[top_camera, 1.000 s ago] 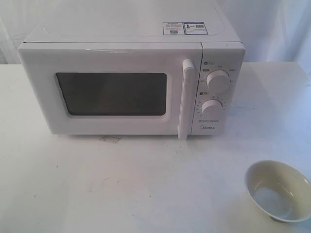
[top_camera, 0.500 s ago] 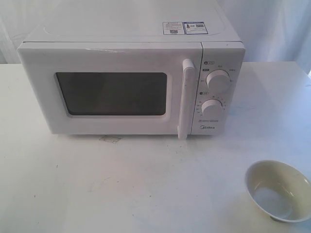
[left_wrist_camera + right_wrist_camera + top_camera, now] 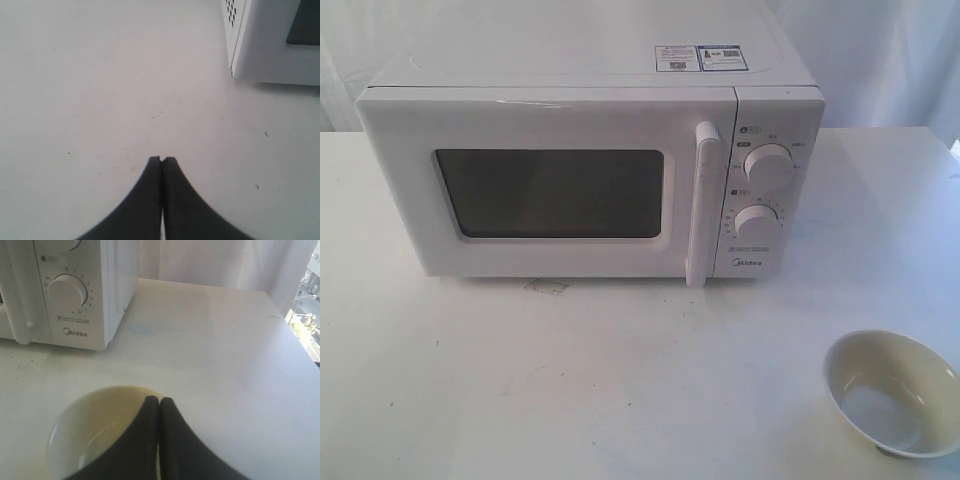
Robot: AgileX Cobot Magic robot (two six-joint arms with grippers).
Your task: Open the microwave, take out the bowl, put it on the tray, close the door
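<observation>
The white microwave (image 3: 590, 70) stands at the back of the table with its door (image 3: 550, 120) shut and the bar handle (image 3: 703, 205) upright beside the two knobs. The cream bowl (image 3: 892, 392) sits upright on the table at the front right, outside the microwave. No tray shows in any view. Neither gripper appears in the exterior view. My right gripper (image 3: 159, 400) is shut with nothing in it, its tips in front of the bowl's (image 3: 95, 425) rim. Over bare table, near the microwave's (image 3: 265, 55) lower corner, my left gripper (image 3: 162, 159) is shut and holds nothing.
The white table (image 3: 620, 380) stretches in front of the microwave, with a small scuff mark (image 3: 547, 287) under the door. White curtains hang behind. The table's right edge (image 3: 295, 335) lies near a window.
</observation>
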